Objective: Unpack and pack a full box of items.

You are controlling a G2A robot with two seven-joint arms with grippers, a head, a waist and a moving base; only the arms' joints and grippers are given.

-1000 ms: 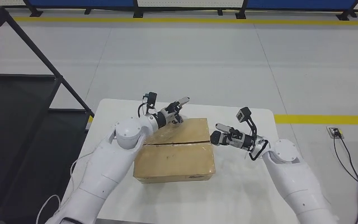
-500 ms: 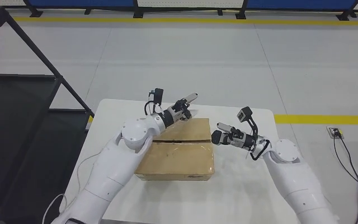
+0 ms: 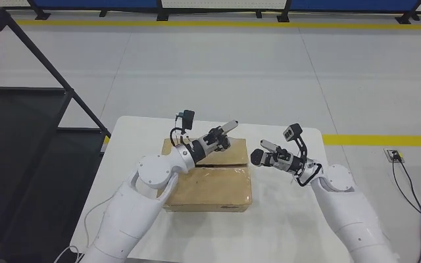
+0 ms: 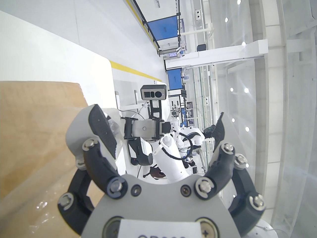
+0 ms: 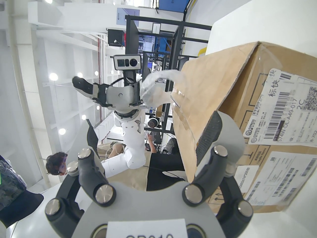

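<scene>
Box (image 3: 210, 187) lies just under left gripper (image 3: 225, 133), beside right gripper (image 3: 258, 151); both spread open

White table (image 3: 279, 220) with a brown cardboard box (image 3: 212, 191) near its middle

Tan-brown cardboard box (image 3: 209, 189) with white labels (image 5: 284, 107) striped by black barcodes. White table (image 3: 283, 217), yellow line (image 3: 371, 139) on pale grey floor (image 3: 230, 72). Clear, shiny tape (image 5: 158, 85).

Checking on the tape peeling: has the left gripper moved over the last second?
Yes. The left gripper has shifted right along the far edge of the box, toward its right corner.
</scene>
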